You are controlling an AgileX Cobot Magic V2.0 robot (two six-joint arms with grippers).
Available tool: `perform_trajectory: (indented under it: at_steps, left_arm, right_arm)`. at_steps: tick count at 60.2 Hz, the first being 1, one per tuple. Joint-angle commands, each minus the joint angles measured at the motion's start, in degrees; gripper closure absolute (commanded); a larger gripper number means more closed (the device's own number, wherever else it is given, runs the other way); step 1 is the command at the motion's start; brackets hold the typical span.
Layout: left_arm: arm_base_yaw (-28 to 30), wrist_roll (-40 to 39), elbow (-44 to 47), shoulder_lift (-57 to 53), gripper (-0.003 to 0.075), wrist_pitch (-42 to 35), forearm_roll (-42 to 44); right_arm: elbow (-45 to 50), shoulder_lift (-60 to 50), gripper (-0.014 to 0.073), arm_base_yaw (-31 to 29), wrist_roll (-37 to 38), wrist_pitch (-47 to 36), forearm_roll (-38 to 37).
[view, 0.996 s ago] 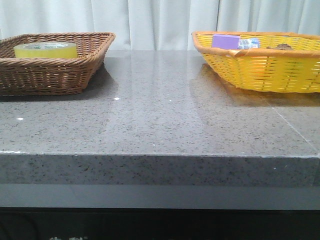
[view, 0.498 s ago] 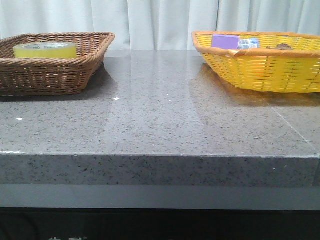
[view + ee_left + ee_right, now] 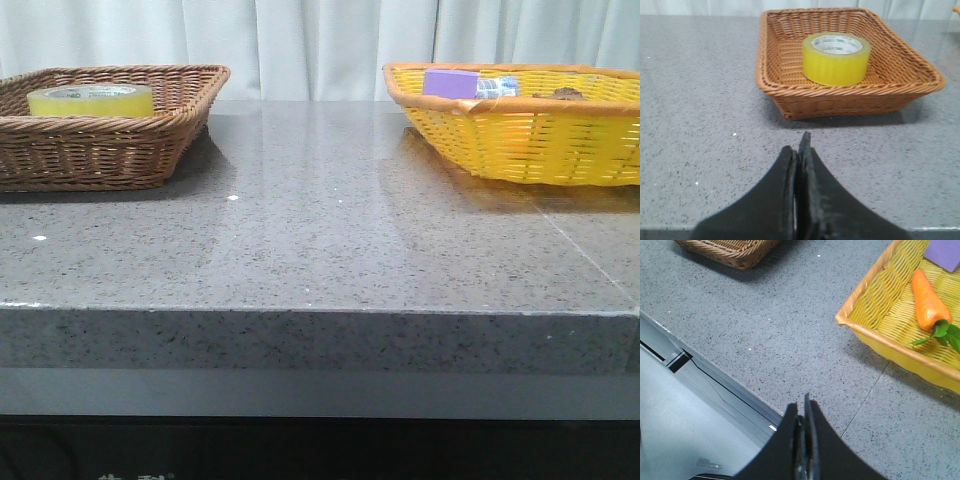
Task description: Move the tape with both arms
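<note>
The yellow tape roll (image 3: pixel 90 99) lies flat in the brown wicker basket (image 3: pixel 120 150) at the table's far left. In the left wrist view the tape (image 3: pixel 836 59) shows its white core with green lettering, inside the brown basket (image 3: pixel 850 97). My left gripper (image 3: pixel 798 150) is shut and empty, over the bare table short of that basket. My right gripper (image 3: pixel 802 405) is shut and empty, over the table's front edge, short of the yellow basket (image 3: pixel 880 347). Neither arm shows in the front view.
The yellow basket (image 3: pixel 520 140) at the far right holds a purple box (image 3: pixel 451 82), a plastic bottle (image 3: pixel 498 86) and a carrot (image 3: pixel 928 297). A corner of the brown basket (image 3: pixel 730 250) shows in the right wrist view. White curtains hang behind the grey stone table (image 3: pixel 320 230).
</note>
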Motion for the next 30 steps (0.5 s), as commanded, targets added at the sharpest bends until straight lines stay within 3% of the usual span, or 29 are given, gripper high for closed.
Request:
perform_trajectory:
  at_steps: [1, 18, 30]
  left_arm:
    - [0.48, -0.45, 4.08, -3.03, 0.0740, -10.73, -1.08]
    - [0.48, -0.45, 17.27, -11.13, 0.0740, -23.66, -4.87]
    - [0.48, -0.45, 17.14, -11.42, 0.0740, -21.51, -4.87]
  right_arm:
    - [-1.33, -0.13, 0.0664, -0.19, -0.06, -3.62, 0.08]
    - [-1.33, -0.13, 0.0664, -0.19, -0.06, -3.62, 0.08]
    - [-1.33, -0.07, 0.0664, -0.19, -0.06, -3.47, 0.08]
